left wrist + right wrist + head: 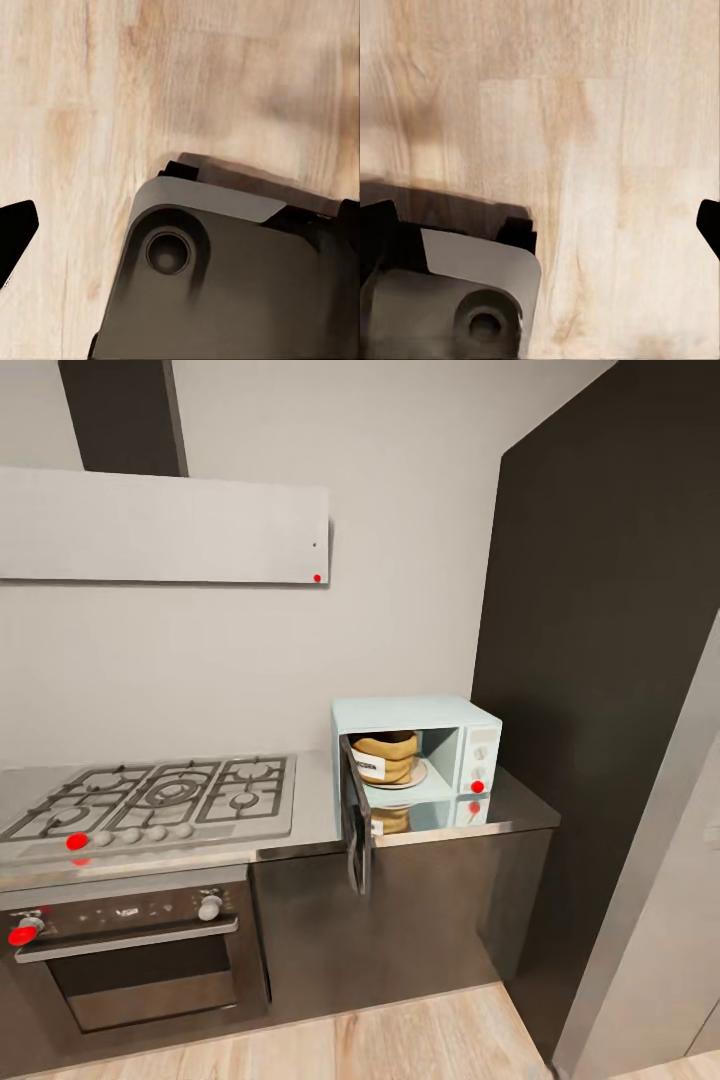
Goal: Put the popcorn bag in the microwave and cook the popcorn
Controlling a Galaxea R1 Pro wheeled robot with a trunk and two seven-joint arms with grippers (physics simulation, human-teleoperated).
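Note:
The pale mint-blue microwave (412,713) stands at the right end of the grey countertop (522,807). Its dark door (355,826) hangs open toward me. Inside, on the round plate, sits the tan popcorn bag (386,757), upright, white label facing out. The popcorn itself is hidden. In the left wrist view my left gripper (187,217) points down at the floor, its black fingertips (16,229) far apart at the picture's edges and nothing between them. My right gripper (547,214) is likewise open over the floor, with one fingertip (710,225) at the edge.
A gas hob (160,800) lies left of the microwave, above a built-in oven (130,950) and below a range hood (160,525). A tall dark cabinet (600,660) rises on the right. My grey base (225,292) (450,300) rests on the wooden floor (400,1040).

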